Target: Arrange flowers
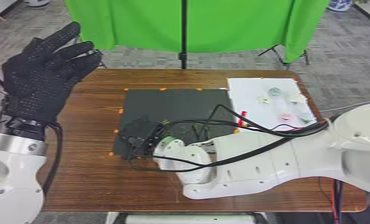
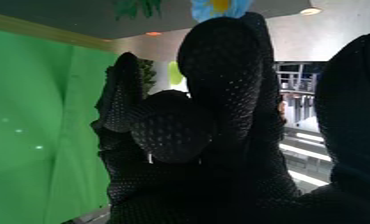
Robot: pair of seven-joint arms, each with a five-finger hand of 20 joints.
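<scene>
While the left hand [image 1: 46, 72] is raised over the left side of the table [image 1: 88, 185], its fingers loosely spread and nothing in its grasp, the right hand [image 1: 143, 131] is over the near left part of the black mat [image 1: 168, 102]. The right wrist view shows the right hand [image 2: 221, 65] only slightly open, its fingers bent and the thumb well apart; whether it touches the green foliage [image 2: 147, 75] behind it I cannot tell. Beyond its fingertips are a blue flower [image 2: 219, 7] with a yellow centre and some green leaves [image 2: 137, 7] near the mat. On the far right of the table, a white sheet [image 1: 245, 90] holds a pale teal flower [image 1: 275, 91] and a pink flower [image 1: 286, 117], with a red object [image 1: 244, 118] by its left edge. A green curtain [image 1: 141, 25] hangs beyond the far side.
</scene>
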